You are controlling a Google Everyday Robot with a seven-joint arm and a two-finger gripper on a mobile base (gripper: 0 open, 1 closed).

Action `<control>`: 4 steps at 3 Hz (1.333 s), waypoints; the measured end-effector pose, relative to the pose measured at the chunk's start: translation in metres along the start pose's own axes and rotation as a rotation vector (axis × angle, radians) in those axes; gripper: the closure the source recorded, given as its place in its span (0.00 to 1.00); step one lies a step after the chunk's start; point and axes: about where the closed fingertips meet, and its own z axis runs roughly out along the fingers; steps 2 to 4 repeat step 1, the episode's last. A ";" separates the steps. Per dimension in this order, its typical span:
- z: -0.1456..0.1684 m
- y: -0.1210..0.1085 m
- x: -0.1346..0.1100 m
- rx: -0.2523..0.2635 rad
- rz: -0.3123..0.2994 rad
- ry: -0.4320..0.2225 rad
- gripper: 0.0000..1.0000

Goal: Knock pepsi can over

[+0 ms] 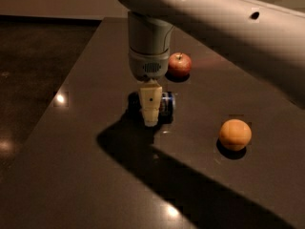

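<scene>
The pepsi can (167, 104) is dark navy blue and appears to lie on its side on the dark table (95, 175), near its middle. My gripper (150, 108) hangs straight down from the arm's grey wrist (148, 56). Its cream tip stands right in front of the can and hides the can's left part. Whether the gripper touches the can cannot be told.
A red apple (179, 64) sits just behind and to the right of the can. An orange (235, 134) sits to the front right. The table's left edge (62, 89) drops to a dark floor. The arm's shadow lies across the front of the table.
</scene>
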 end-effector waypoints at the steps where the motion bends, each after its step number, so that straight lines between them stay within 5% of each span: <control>1: 0.000 0.000 0.000 0.000 0.000 0.000 0.00; 4: 0.000 0.000 0.000 0.000 0.000 0.000 0.00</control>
